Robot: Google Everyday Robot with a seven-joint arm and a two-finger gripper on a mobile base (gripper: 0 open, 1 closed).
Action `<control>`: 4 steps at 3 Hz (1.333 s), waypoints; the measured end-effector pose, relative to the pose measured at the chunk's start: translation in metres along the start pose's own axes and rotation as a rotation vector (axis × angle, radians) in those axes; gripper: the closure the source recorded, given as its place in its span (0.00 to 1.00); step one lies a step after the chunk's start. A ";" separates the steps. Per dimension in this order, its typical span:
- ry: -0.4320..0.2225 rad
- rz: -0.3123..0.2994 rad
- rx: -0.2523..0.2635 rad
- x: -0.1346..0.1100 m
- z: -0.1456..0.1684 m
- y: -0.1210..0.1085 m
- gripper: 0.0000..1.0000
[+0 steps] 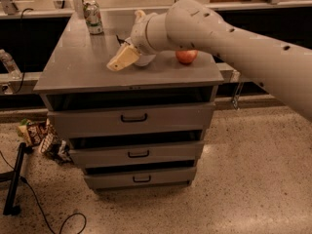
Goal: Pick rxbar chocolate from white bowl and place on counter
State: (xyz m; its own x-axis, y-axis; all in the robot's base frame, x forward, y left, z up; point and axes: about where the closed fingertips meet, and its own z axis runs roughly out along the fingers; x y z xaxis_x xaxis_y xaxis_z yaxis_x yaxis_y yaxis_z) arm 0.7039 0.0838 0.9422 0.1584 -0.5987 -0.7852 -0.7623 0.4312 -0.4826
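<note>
My gripper point(122, 60) hangs low over the grey counter point(78, 67), at its middle, on the arm that reaches in from the right. The white bowl point(146, 60) sits just right of the gripper and is mostly hidden under my wrist. A thin dark sliver point(119, 39) pokes out behind the gripper. I cannot tell whether it is the rxbar chocolate; the bowl's inside is hidden.
A red apple point(186, 56) sits right of the bowl. A drink can point(92, 17) stands at the counter's back left. Three drawers point(134, 118) face front. Snack packets point(38, 133), a black stand point(14, 179) and a cable lie on the floor at left.
</note>
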 end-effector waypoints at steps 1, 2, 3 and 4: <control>-0.003 0.000 0.008 0.004 0.027 -0.006 0.00; 0.004 0.009 0.016 0.010 0.050 -0.011 0.00; 0.030 0.034 0.036 0.024 0.071 -0.018 0.02; 0.039 0.055 0.056 0.032 0.076 -0.023 0.05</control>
State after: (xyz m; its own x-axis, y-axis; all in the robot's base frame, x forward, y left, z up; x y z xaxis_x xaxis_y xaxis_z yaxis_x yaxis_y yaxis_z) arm 0.7744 0.1063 0.8990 0.0922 -0.5982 -0.7960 -0.7324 0.5008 -0.4612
